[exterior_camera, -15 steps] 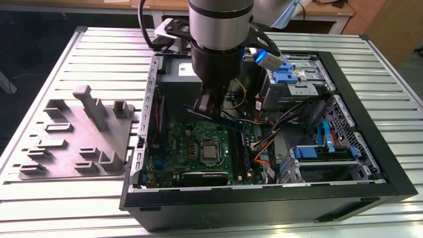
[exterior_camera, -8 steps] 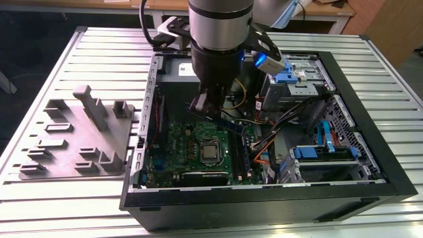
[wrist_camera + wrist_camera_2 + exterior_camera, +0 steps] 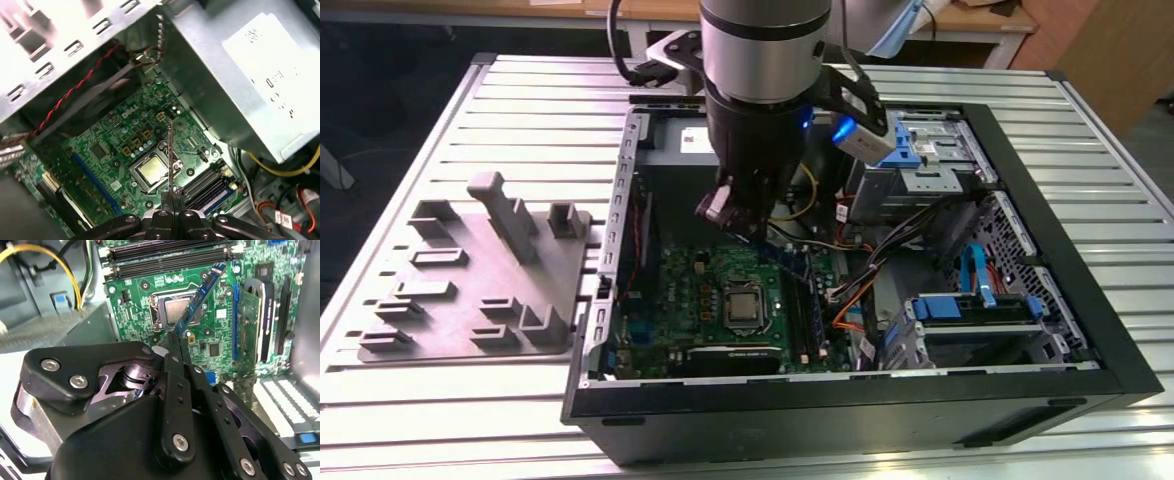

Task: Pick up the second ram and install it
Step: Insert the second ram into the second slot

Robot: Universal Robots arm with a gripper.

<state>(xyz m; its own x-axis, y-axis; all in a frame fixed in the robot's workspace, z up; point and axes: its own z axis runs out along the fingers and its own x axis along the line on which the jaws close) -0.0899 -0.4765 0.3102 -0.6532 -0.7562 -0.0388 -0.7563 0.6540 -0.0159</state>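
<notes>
The gripper (image 3: 175,340) is clamped shut on 1 end of the second ram (image 3: 200,295), a thin dark stick held tilted just above the CPU socket (image 3: 170,307). Memory slots (image 3: 165,257) lie beside that socket, inside the open computer case (image 3: 854,410).

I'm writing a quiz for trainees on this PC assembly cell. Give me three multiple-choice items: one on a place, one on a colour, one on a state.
1. Relative to the PC case, the grey tray lies: A) inside; B) outside, on the exterior view's left; C) on top.
2. The motherboard is: A) green; B) red; C) white.
3. The claw is: A) open; B) shut on a cable; C) shut on the second ram.

Answers: 1B, it sits beyond the case wall; 2A, both wrist views show green; 3C, the stick juts from its tips above the board.
</notes>
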